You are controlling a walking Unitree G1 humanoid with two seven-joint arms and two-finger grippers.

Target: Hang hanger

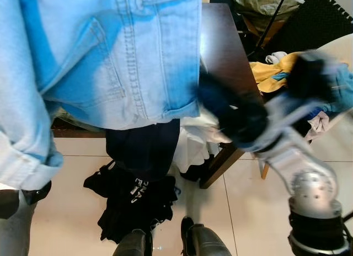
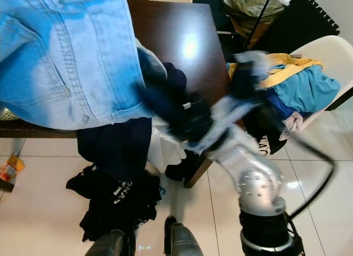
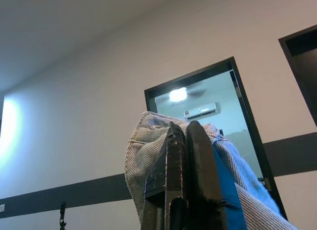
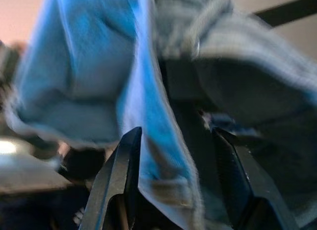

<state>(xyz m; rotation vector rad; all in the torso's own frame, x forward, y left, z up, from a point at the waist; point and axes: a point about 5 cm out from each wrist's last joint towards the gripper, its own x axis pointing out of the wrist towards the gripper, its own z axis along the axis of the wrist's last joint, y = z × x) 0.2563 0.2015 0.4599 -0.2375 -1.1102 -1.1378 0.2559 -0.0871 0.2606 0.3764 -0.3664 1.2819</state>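
Left gripper: two black fingers pressed flat together, pinching a fold of the light-blue denim garment; raised high, with a pale wall and a dark-framed doorway behind it
Right gripper: fingers spread wide apart, one on each side of a hanging edge of the denim; nothing clamped between them; in the eye views the arm is blurred and the gripper sits at the garment's lower hem, near the table edge
Denim garment: held up close before the head camera, covering the upper left of the eye views; seams and a pocket visible; a cuffed sleeve hangs at the far left
Hanger: cannot be made out in any view
Table: dark wood; dark and white clothes spill over its near edge
Floor: pale tiles; a heap of black clothing lies on them below the table
Chair: white, on the right, piled with yellow and teal clothes
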